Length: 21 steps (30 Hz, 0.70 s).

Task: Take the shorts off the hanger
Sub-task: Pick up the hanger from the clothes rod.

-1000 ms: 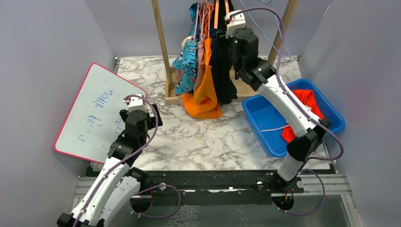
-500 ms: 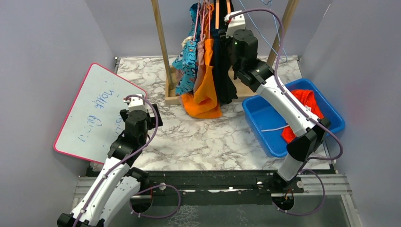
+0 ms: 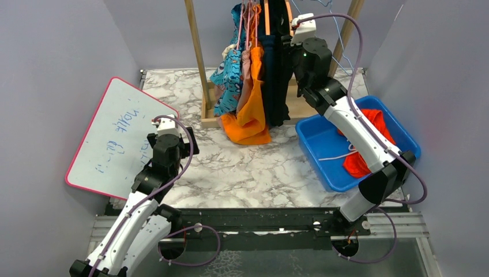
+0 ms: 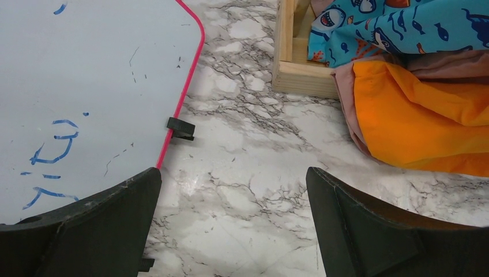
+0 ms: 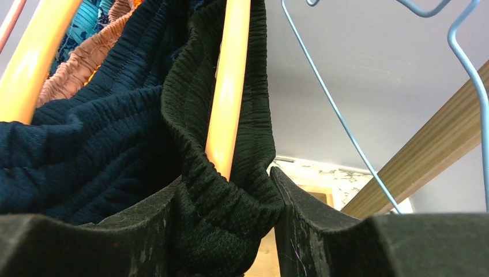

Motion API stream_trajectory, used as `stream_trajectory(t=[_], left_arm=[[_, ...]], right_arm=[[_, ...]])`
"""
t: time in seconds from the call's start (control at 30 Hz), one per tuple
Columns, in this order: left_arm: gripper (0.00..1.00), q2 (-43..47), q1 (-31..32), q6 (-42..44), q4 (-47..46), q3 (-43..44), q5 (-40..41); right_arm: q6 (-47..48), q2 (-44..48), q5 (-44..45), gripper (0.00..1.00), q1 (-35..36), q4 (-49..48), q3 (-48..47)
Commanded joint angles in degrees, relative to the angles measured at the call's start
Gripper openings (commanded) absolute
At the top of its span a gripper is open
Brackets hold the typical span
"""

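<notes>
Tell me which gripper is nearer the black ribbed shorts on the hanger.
Right: the right gripper grips the black ribbed shorts; the left gripper hangs open over the marble table.

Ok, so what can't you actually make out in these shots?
- Top view: the wooden rack's top is cut off by the upper edge.
- Top view: the whiteboard writing is too small to read.
- Top view: the right arm covers part of the red-orange shorts.
- Right wrist view: the dark shorts hide the orange hanger's lower end.
</notes>
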State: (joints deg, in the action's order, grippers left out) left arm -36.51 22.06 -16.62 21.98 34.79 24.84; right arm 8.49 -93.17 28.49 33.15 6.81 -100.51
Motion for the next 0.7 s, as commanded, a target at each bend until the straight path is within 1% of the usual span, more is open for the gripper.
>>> stream_trajectory(t=[0.0,0.07,0.23,0.4,0.5,0.6,0.67], left_arm=[[0.99,0.1,-0.4,0.6,-1.2,0.6,-1.7],[0.99,0.0,-0.4,0.7,-1.2,0.6,-1.7],[0.99,0.6,-0.4,0.7,-1.2,0.5,-1.3],[0.99,0.8,-0.4,0.7,-1.2,0.5,-1.3],[0.99,0.7,-0.4,0.7,-1.2,0.5,-1.3],[0.99,0.8,-0.4,0.7,-1.2,0.5,-1.2],[0.99,0.8,-0.4,0.7,-1.2,0.5,-1.1]], right_arm=[[-3.1,3.7,-8.6,0.01,-2.3,-2.4,1.6],[-2.5,4.0,-8.9,0.01,-2.6,-3.0,1.8],[0.7,4.6,-4.9,0.01,-3.5,-6.4,2.5],[5.4,6.6,-3.2,0.01,-3.6,-15.2,5.9],[5.7,7.0,-2.9,0.01,-3.6,-15.0,4.6],[6.5,8.1,-2.8,0.01,-3.6,-17.8,5.7],[6.9,8.4,-3.2,0.01,-3.6,-17.7,5.7]])
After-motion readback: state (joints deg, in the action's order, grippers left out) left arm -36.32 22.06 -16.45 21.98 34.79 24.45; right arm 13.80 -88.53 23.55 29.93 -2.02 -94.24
